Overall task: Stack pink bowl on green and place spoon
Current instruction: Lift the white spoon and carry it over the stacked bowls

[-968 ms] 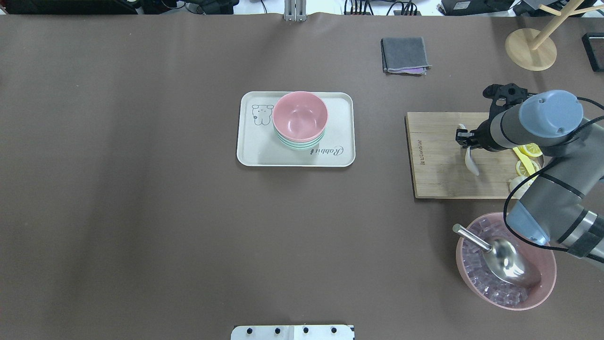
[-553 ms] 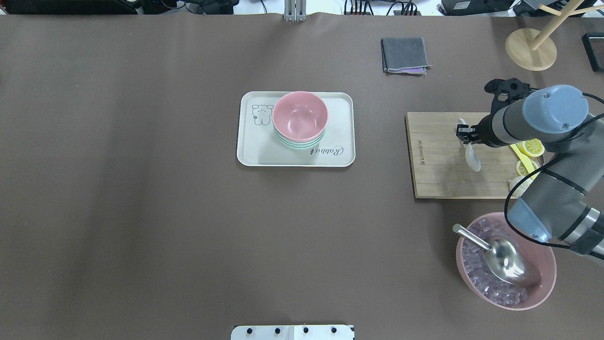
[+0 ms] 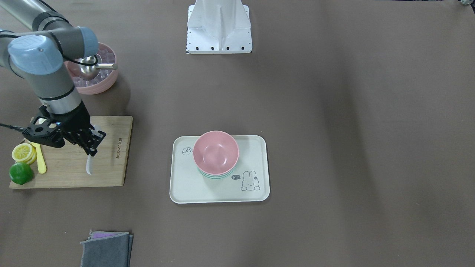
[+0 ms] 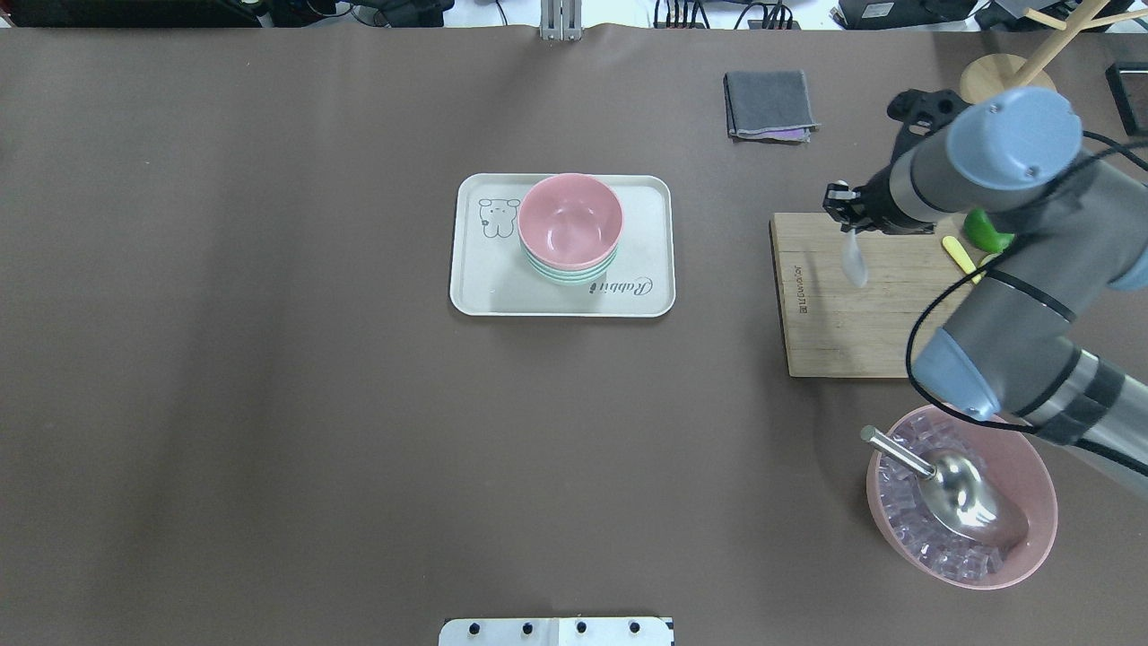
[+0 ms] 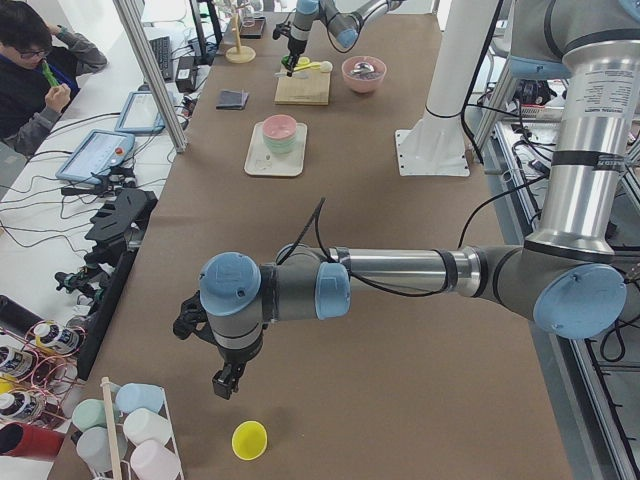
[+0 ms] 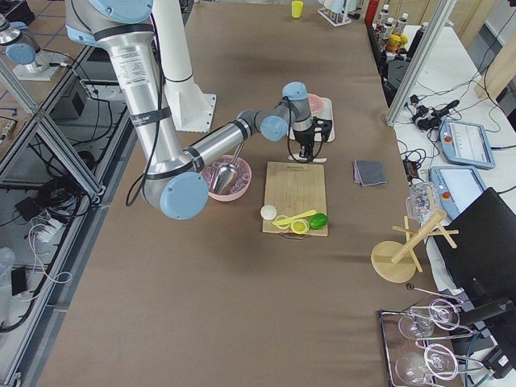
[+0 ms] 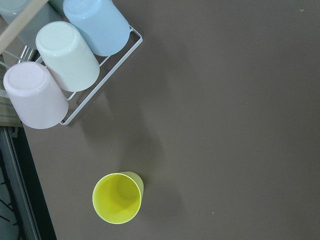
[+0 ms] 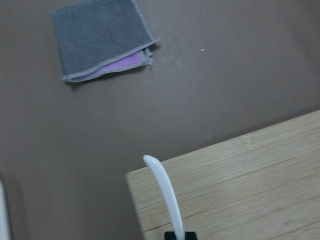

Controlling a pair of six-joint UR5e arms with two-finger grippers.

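While my right gripper (image 4: 844, 208) is clenched on the spoon (image 4: 853, 262) handle, scoop hanging down over the board (image 4: 834, 332) corner | pink bowl (image 4: 569, 220) sits on green bowl (image 4: 574, 274) on tray (image 4: 484, 287), well off to its left | nothing seen between | cloth (image 4: 769, 103) off path | left gripper (image 5: 225, 383) far off, grip untellable

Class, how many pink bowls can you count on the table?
2. One pink bowl tops the stack on the tray; a larger pink bowl of ice cubes sits near the cutting board. The stack may hide more.
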